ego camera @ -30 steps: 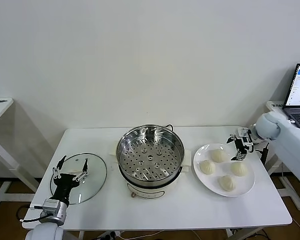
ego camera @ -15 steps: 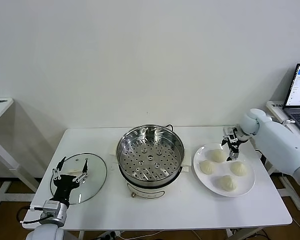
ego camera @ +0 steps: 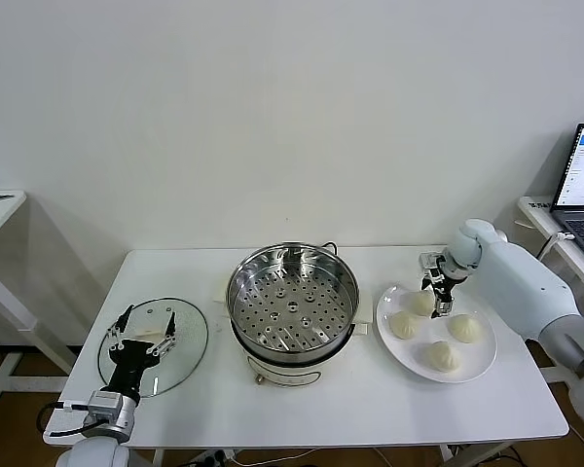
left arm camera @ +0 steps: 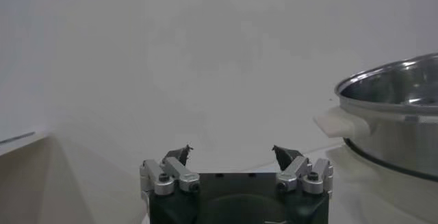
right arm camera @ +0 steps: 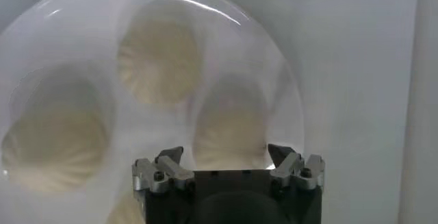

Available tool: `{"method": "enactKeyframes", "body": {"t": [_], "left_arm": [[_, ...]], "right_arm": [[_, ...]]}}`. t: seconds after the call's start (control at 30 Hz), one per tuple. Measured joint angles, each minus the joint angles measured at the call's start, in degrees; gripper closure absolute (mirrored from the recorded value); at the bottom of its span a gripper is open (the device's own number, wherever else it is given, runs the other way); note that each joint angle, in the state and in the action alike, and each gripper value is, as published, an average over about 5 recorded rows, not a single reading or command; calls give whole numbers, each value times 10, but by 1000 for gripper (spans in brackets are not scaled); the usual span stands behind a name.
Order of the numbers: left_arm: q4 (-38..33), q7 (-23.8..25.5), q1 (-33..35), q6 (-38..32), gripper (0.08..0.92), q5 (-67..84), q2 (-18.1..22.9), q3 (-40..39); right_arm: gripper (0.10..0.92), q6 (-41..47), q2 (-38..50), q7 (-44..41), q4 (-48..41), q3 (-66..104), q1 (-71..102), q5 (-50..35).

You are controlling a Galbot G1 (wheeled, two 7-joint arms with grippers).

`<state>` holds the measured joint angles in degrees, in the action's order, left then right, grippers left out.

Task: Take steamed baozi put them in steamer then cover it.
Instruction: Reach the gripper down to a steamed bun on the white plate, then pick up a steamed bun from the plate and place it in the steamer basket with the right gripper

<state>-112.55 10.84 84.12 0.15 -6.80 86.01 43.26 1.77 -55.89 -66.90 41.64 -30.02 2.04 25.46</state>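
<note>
Four pleated cream-white buns fill the flat white plate under the right gripper, fingers spread, beside the empty shiny steel steamer.

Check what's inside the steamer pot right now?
The steamer holds only its bare perforated tray; no baozi. All four baozi sit on the plate. Below the tray is hidden.

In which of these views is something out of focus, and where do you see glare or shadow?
Right wrist view: the steamed baozi and plate are soft and blurred, while the right gripper is sharp, with a bright streak along the plate rim. Head view: sharp, even light; the steamer shines. Left wrist view: pale and hazy beyond the left gripper.
</note>
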Motion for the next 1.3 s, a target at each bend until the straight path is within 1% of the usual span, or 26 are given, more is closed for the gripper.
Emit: {"method": "enactKeyframes", "body": {"t": [0.1,0.2,0.4,0.73,1.03,1.3], "left_arm": [[0,0,-1,0,177,0,-1,1],[1,0,-2,0,177,0,-1,1],[1,0,-1,-1,177,0,0,1],[-2,-1,2,-2,177,-1,2,1],[-13,-1,9,-1,177,-1,0,4],[-13,0,13,0,177,-1,-7,12]], "right_arm": [[277,-1,-3,1,-4,4,2,5],[303,-1,-5,3,-6,8,4,8],[327,-3,-6,4,-6,12,5,12],[330,-8,8,-2,14,5,0,-1],[337,-42,64,-22,91,-57,-67,-65],[338,-130,96,-51,190,-165,-193,-135]]}}
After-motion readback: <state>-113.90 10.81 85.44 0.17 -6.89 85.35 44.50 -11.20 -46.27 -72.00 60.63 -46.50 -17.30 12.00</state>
